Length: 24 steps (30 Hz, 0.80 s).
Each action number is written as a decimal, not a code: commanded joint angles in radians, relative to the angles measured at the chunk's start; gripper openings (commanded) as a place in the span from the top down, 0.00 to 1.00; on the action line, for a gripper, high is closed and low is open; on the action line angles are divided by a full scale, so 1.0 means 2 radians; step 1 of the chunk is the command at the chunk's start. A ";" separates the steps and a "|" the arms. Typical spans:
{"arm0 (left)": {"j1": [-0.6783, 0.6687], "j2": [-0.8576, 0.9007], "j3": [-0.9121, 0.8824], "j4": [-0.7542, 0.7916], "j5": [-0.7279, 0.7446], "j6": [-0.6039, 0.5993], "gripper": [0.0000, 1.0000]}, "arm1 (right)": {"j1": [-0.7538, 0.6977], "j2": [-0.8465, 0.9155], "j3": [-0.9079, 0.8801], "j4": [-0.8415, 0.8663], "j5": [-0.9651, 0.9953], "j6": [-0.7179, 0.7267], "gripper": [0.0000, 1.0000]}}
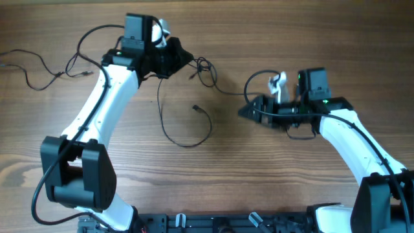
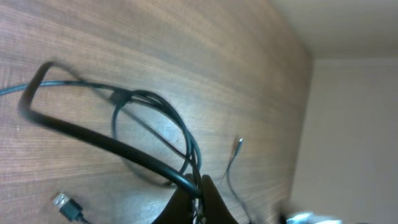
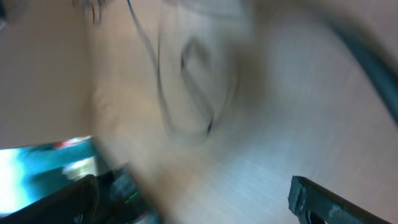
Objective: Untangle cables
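Thin dark cables (image 1: 204,68) form a small knot at the top middle of the wooden table. One strand loops down across the table (image 1: 173,136) and ends in a small plug (image 1: 195,107). My left gripper (image 1: 184,61) is just left of the knot and is shut on the cables (image 2: 155,163). In the left wrist view they run pinched between the left gripper's (image 2: 200,188) closed tips. My right gripper (image 1: 246,110) stands open to the right of the knot with nothing between its fingers. The right wrist view is blurred and shows a cable loop (image 3: 186,93) ahead of the right gripper (image 3: 193,199).
Another thin cable (image 1: 33,68) lies loose at the far left of the table. A USB plug (image 2: 62,201) rests on the wood below the left gripper. A small plug end (image 2: 239,144) lies further out. The arm bases stand along the front edge.
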 commanded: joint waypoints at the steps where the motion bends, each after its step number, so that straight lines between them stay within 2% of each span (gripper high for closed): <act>1: 0.019 -0.012 0.001 0.031 0.045 -0.035 0.96 | 0.023 -0.003 -0.002 -0.028 -0.258 0.014 0.01; 2: 0.018 -0.012 0.001 0.038 0.045 -0.049 0.96 | 0.025 -0.003 -0.002 -0.008 -0.322 0.020 0.00; 3: 0.015 -0.012 0.001 0.043 0.045 -0.063 0.96 | 0.026 -0.003 -0.001 0.029 -0.360 0.069 0.00; 4: 0.011 -0.012 0.001 0.045 0.045 -0.075 0.96 | 0.025 -0.003 -0.001 0.102 -0.354 0.152 0.00; 6: 0.003 -0.012 0.001 0.041 0.045 -0.073 0.96 | 0.021 -0.002 -0.001 0.216 -0.311 0.188 0.00; 7: -0.005 -0.012 0.001 0.034 0.045 -0.069 0.96 | 0.019 -0.002 -0.001 0.289 -0.264 0.185 0.00; 8: -0.015 -0.012 0.001 0.026 0.045 -0.059 0.96 | 0.020 -0.002 -0.001 0.371 -0.171 0.124 0.00; 9: -0.024 -0.012 0.001 0.021 0.046 -0.046 0.96 | 0.021 -0.002 -0.001 0.396 -0.112 0.074 0.00; 11: -0.030 -0.012 0.001 0.016 0.060 -0.042 0.96 | 0.027 -0.002 -0.001 0.398 -0.008 -0.004 0.00; 13: -0.031 -0.012 0.001 0.017 0.084 -0.043 0.96 | 0.036 -0.002 -0.001 0.377 0.041 -0.086 0.05; 14: -0.030 -0.012 0.001 0.016 0.096 -0.043 0.96 | 0.041 -0.002 -0.001 0.358 0.049 -0.141 0.13; 16: -0.027 -0.012 0.001 0.016 0.117 -0.043 0.96 | 0.044 -0.002 -0.001 0.322 0.093 -0.195 0.27; 18: -0.022 -0.012 0.001 0.016 0.142 -0.043 0.96 | 0.044 -0.002 -0.001 0.299 0.176 -0.195 0.33; 20: -0.021 -0.012 0.001 0.014 0.149 -0.043 0.96 | 0.044 -0.002 -0.001 0.294 0.220 -0.192 0.45; 24: -0.023 -0.012 0.001 0.014 0.150 -0.043 0.96 | 0.044 -0.002 -0.001 0.294 0.230 -0.162 0.55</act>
